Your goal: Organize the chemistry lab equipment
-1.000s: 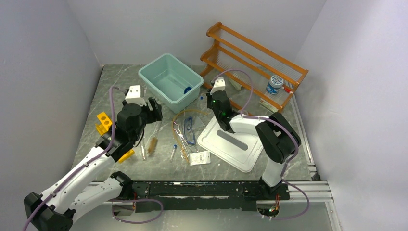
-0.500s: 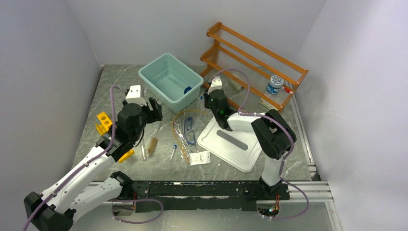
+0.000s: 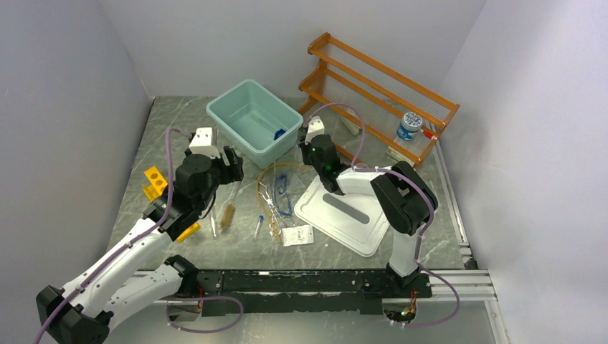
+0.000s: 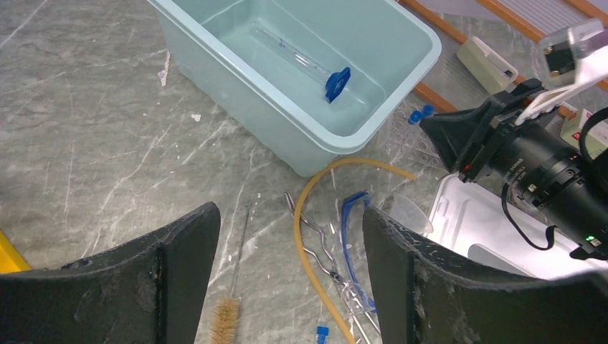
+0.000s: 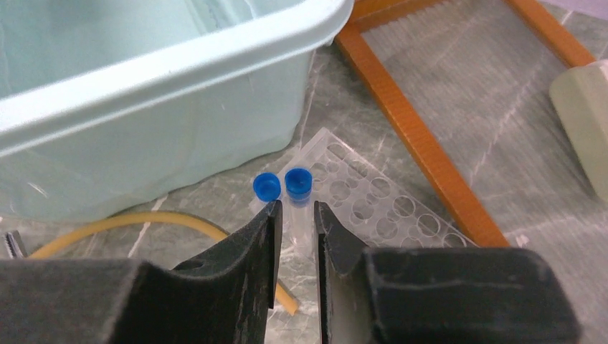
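Looking down, we see the tabletop [image 3: 179,129] with the orange shelf [image 3: 380,86] at its far right corner and the teal bin [image 3: 236,136] by the far edge. Only the left wrist view shows a capped glass tube [image 4: 290,56] lying inside the bin. There the left gripper [image 4: 287,222] gapes wide and empty above amber tubing [image 4: 308,215], goggles [image 4: 351,229] and brush [image 4: 226,322]. The right wrist view shows the right gripper [image 5: 296,215], its jaws narrowly flanking a blue-capped vial [image 5: 299,180] between bin and shelf. We cannot tell whether they grip it.

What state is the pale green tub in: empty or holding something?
Not empty: the tub holds one clear tube with a blue cap, lying on its floor.
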{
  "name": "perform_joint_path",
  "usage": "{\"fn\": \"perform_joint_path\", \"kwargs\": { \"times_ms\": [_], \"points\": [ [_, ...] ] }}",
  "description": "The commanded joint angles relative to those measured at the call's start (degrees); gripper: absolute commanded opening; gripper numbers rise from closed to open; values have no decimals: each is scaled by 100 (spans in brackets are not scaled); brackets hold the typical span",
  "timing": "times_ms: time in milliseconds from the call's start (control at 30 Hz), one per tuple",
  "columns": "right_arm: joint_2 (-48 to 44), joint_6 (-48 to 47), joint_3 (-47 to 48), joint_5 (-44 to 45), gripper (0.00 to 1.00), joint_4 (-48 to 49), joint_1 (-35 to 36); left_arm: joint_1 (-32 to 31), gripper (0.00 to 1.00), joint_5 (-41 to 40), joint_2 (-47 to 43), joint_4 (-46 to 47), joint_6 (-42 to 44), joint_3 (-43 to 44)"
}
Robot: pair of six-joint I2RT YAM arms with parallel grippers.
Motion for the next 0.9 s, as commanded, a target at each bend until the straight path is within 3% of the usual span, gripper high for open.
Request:
{"fn": "perform_joint_path", "kwargs": {
  "times_ms": [0, 367, 567, 867],
  "points": [
    [218, -191, 145, -60, 27, -94, 28, 48, 77, 187, -78, 249, 112, -92],
    [-40, 20, -14, -100, 36, -25, 30, 49, 77, 212, -96, 258, 130, -93],
    [-318, 198, 277, -136, 48, -621, -8, 49, 77, 224, -122, 250, 139, -93],
    [-402, 869, 929, -538, 46, -1705, -266, 49, 77, 222, -135, 224, 139, -84]
  ]
}}
